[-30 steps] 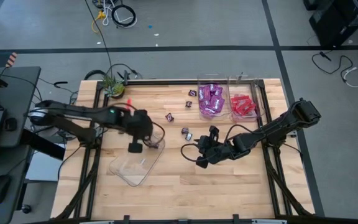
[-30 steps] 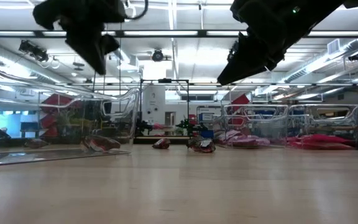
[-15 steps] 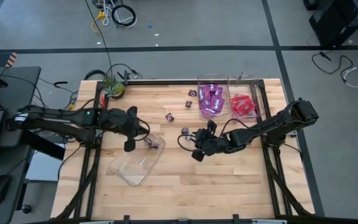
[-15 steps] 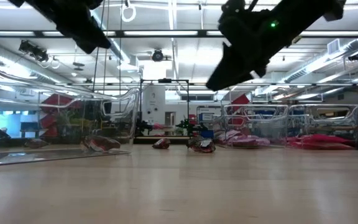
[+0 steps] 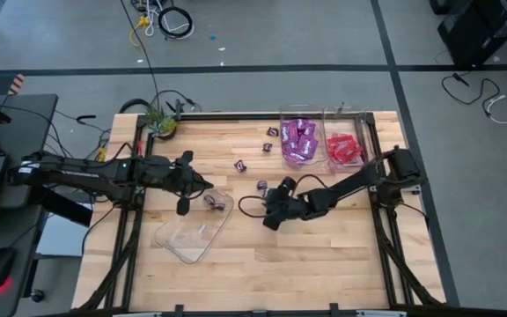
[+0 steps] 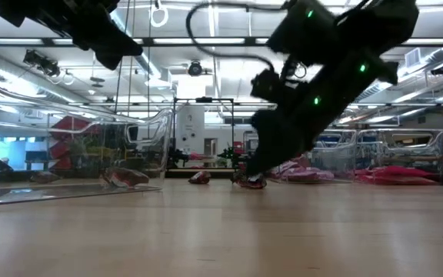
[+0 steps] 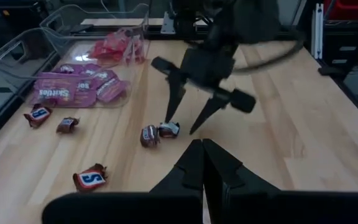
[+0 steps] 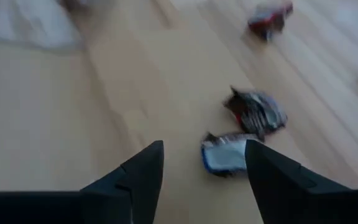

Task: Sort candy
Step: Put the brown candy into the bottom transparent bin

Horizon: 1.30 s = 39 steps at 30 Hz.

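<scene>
We look straight down on a wooden counter (image 5: 262,264) with a dark arm on each side. At one o'clock stand two clear trays: one holds purple packets (image 5: 298,141), the next holds red packets (image 5: 343,150). A third clear tray (image 5: 187,233) lies at eight o'clock, with two small wrapped pieces (image 5: 216,203) at its upper end.

The right gripper (image 5: 269,214) reaches in from three o'clock to the counter's middle, its fingers spread wide and empty. In the right wrist view they frame a silvery wrapped sweet (image 8: 224,154), with a darker crumpled one (image 8: 258,112) touching it just beyond. The left gripper (image 5: 183,206) hangs at nine o'clock above the third tray's edge, shut on nothing.

More small brown pieces lie loose between the middle and the purple tray, among them one at twelve o'clock (image 5: 240,165).

We judge that the step in hand is the approach to pick up a loose sweet. The next move calls for lowering the open fingers around one piece only, then closing without catching its neighbour.
</scene>
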Motion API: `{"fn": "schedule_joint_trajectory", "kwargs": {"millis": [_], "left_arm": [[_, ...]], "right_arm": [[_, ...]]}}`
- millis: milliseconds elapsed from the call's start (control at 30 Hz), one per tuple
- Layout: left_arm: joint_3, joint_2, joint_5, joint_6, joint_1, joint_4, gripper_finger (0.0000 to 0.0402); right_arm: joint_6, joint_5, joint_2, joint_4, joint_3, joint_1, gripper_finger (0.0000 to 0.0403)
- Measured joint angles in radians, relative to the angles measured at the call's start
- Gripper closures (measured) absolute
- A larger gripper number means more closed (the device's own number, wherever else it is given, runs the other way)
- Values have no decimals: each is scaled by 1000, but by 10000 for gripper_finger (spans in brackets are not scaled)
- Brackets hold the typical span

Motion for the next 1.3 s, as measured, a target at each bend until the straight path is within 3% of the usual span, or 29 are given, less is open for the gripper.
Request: {"fn": "schedule_joint_trajectory", "kwargs": {"millis": [233, 533, 600, 900, 1300], "left_arm": [[0, 1, 0, 0, -2, 5, 401], [0, 1, 0, -4, -2, 7, 400], [0, 1, 0, -5, -2, 8, 400], [0, 1, -1, -18, -2, 7, 400], [0, 1, -1, -23, -2, 6, 400]], "right_arm": [[20, 39, 52, 20, 3, -10, 238], [-6, 26, 35, -1, -1, 18, 381], [-14, 26, 33, 4, -1, 22, 396], [-21, -10, 19, 74, -1, 21, 388], [188, -38, 40, 158, 1, -41, 252]]}}
